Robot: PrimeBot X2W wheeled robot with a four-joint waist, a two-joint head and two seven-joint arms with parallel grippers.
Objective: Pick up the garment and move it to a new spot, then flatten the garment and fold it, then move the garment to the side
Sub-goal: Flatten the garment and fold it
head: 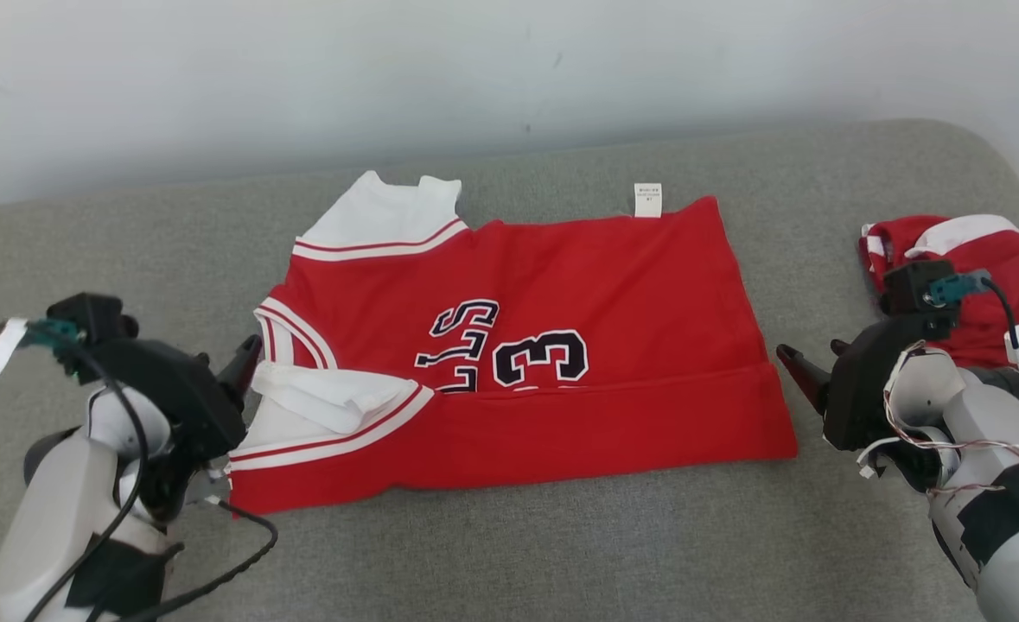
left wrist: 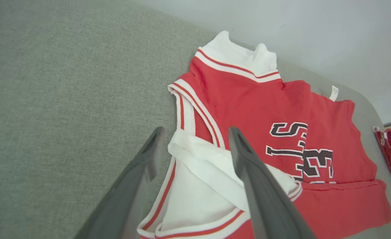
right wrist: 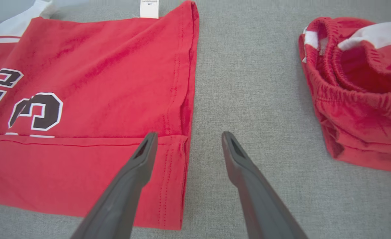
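The garment (head: 613, 285) is a red sleeveless jersey with white trim and dark lettering, lying flat on the grey cushion with its near long edge folded up over the print. At its shoulder end, my left gripper (head: 237, 371) is open. In the left wrist view this gripper (left wrist: 196, 132) has one finger over the white armhole trim of the garment (left wrist: 248, 109) and the other over bare cushion, holding nothing. My right gripper (head: 812, 352) is open at the hem end. In the right wrist view it (right wrist: 189, 134) straddles the hem corner of the garment (right wrist: 99, 66).
A bunched pair of red shorts (head: 993, 285) with a white stripe lies at the right, close behind my right wrist, and its elastic waistband shows in the right wrist view (right wrist: 358, 93). The grey cushion (head: 561, 553) ends at a pale wall (head: 474, 69) behind.
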